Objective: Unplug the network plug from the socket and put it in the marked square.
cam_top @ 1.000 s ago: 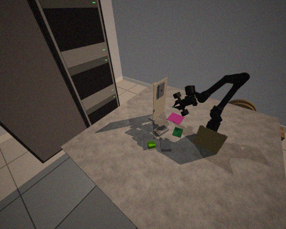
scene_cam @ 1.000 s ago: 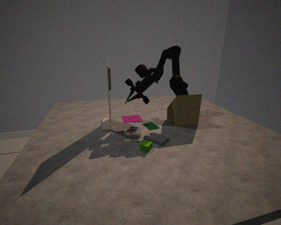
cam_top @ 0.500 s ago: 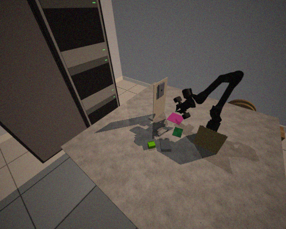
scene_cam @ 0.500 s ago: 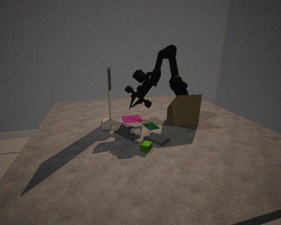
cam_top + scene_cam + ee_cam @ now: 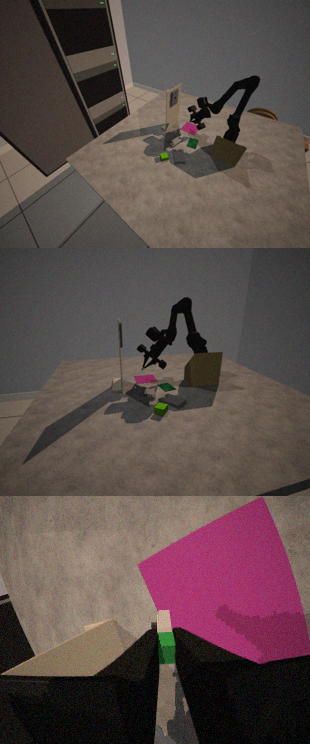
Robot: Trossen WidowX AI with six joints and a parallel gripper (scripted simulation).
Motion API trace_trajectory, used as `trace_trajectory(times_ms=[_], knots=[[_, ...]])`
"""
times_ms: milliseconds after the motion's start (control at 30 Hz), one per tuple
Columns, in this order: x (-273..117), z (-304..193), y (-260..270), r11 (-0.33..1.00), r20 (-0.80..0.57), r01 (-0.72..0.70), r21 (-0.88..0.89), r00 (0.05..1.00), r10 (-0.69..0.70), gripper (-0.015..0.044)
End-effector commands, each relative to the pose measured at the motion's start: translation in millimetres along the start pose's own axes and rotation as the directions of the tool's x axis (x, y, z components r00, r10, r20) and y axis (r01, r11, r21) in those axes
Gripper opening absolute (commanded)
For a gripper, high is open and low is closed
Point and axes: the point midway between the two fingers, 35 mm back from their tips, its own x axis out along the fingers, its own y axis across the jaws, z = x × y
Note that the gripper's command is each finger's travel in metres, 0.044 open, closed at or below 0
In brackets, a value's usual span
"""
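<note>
My gripper point(image 5: 191, 119) point(image 5: 143, 367) point(image 5: 164, 636) is shut on the plug point(image 5: 166, 647), a small green piece with a pale end. It points steeply down and holds the plug above the table, clear of the panel point(image 5: 172, 116) point(image 5: 119, 356) point(image 5: 65, 656). The grey socket plate point(image 5: 173, 100) point(image 5: 121, 335) high on the panel shows a dark opening with no plug in it. A flat magenta patch point(image 5: 189, 127) point(image 5: 144, 378) point(image 5: 215, 571) lies close below the gripper. A flat green square point(image 5: 192, 143) point(image 5: 166, 387) lies nearby. A pale, partly shadowed shape is also there; which is the marked square is unclear.
A bright green cube point(image 5: 164, 156) point(image 5: 160, 409) and a low dark grey block point(image 5: 178, 156) point(image 5: 172, 400) lie on the table. A large brown block point(image 5: 228, 152) point(image 5: 204, 369) stands near the arm's base. A rack cabinet point(image 5: 25, 77) stands beyond the table edge.
</note>
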Motion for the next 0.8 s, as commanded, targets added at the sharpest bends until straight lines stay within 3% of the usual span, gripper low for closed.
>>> trace_trajectory(times_ms=[0,767], knots=[[3.9,-1.8,-6.3,1.000,-0.005,0.013,-0.015,1.000,-0.013,0.0000],[20.6,-1.7,-17.8,1.000,-0.005,0.013,-0.016,1.000,-0.013,0.0000]])
